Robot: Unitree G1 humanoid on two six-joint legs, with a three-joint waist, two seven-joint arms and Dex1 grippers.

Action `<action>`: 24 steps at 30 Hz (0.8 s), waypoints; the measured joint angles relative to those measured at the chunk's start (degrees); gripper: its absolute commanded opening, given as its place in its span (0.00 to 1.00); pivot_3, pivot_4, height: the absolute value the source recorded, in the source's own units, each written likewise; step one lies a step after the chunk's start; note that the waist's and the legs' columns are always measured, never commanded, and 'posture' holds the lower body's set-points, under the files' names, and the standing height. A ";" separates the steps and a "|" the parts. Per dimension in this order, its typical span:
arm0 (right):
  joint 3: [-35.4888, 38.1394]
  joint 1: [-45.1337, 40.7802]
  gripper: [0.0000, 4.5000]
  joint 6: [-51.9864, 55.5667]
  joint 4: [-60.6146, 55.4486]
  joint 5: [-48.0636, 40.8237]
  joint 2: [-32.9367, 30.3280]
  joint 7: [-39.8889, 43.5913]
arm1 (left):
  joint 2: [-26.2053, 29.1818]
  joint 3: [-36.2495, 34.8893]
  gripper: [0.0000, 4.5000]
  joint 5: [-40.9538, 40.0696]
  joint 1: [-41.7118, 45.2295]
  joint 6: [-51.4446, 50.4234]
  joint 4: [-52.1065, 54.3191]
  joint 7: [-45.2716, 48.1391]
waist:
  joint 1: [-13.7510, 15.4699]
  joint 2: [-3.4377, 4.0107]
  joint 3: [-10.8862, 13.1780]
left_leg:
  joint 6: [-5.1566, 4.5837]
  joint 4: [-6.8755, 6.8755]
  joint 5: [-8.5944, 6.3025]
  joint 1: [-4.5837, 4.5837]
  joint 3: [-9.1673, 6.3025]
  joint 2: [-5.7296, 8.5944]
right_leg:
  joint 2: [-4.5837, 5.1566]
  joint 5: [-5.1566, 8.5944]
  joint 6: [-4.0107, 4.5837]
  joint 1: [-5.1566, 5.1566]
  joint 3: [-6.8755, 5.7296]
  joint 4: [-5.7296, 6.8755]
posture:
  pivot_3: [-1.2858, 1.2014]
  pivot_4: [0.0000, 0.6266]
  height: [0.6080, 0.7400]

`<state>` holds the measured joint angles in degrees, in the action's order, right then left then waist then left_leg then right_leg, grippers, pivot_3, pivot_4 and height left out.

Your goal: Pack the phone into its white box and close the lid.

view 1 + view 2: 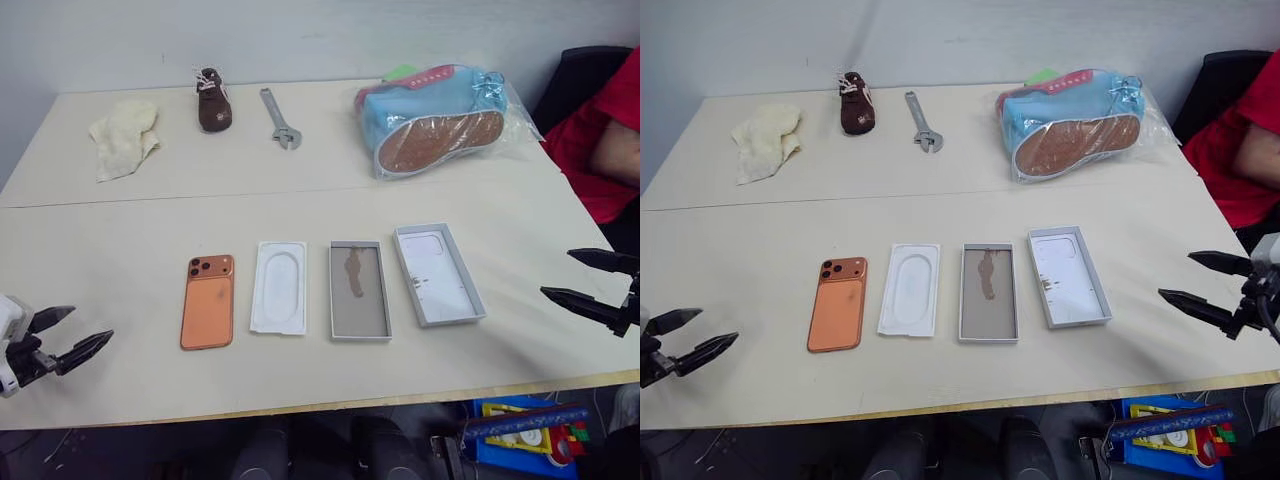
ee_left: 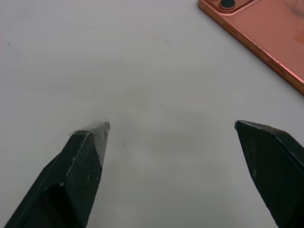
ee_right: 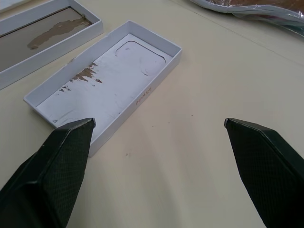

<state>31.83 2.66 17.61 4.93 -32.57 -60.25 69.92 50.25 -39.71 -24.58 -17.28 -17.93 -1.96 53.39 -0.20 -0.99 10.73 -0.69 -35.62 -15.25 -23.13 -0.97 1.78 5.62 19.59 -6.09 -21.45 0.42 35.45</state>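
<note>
left gripper (image 1: 66, 335) hangs released at the near left edge of the table (image 1: 120, 220), fingers spread wide, nothing between them. right gripper (image 1: 590, 279) same story at the near right edge, jaws apart and empty.

four flat items lie in a row across the near middle. from left to right: phone (image 1: 208, 301) lying back-up with its camera bump at the far end, then a flat white insert (image 1: 279, 287) with an oval recess, then the white box (image 1: 359, 291) open side up showing its grey-brown floor with a brown smear, then the lid (image 1: 438, 274) lying inside-up, slightly angled. none of them touch each other. the phone is the nearest of the four to the left gripper, and its corner shows just beyond the left fingers in the left wrist view. the lid sits just ahead of the right gripper in the right wrist view.

step in hand looks like the very start: nothing packed, nothing held. next move probably calls for the left gripper to reach right and far to the phone, pinch it across its narrow sides, lift it over the insert and set it down in the white box. it lies flat, so getting fingers onto its edges could be fiddly. lid goes on after.

far side has a cloth, small brown shoe, wrench, bagged blue shoes; not relevant.
</note>
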 measured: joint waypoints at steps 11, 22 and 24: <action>0.01 0.84 1.00 -2.10 1.89 1.24 0.27 1.34 | -0.10 2.15 0.99 0.02 0.60 -3.50 2.32 -0.85 | -0.01 -0.01 -0.01 | 0.00 -0.01 -0.01 0.02 0.04 -0.01 | -0.02 0.00 0.00 0.03 -0.01 0.00 | 0.52 0.24 1.00; 0.00 0.35 1.00 -11.48 13.38 4.10 0.26 6.99 | -0.09 3.48 0.99 -0.53 1.75 -6.55 4.30 -0.68 | -0.28 0.01 -0.02 | -0.02 -0.02 0.01 0.07 0.07 -0.02 | -0.05 0.00 0.00 0.03 0.01 0.08 | 0.52 0.24 1.00; -0.20 0.22 1.00 -11.28 11.60 3.91 0.26 7.69 | -0.04 4.97 0.99 -2.36 2.78 -9.54 6.52 0.04 | -0.21 0.01 -0.02 | -0.01 -0.08 0.00 0.07 0.06 -0.02 | -0.05 0.00 0.00 0.04 0.01 0.12 | 0.52 0.24 1.00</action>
<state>31.63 2.88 6.34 16.52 -28.66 -59.98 77.61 50.21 -34.74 -26.94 -14.50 -27.47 4.56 53.43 -0.42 -0.98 10.71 -0.70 -35.71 -15.25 -23.07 -0.91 1.76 5.57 19.59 -6.10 -21.42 0.43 35.57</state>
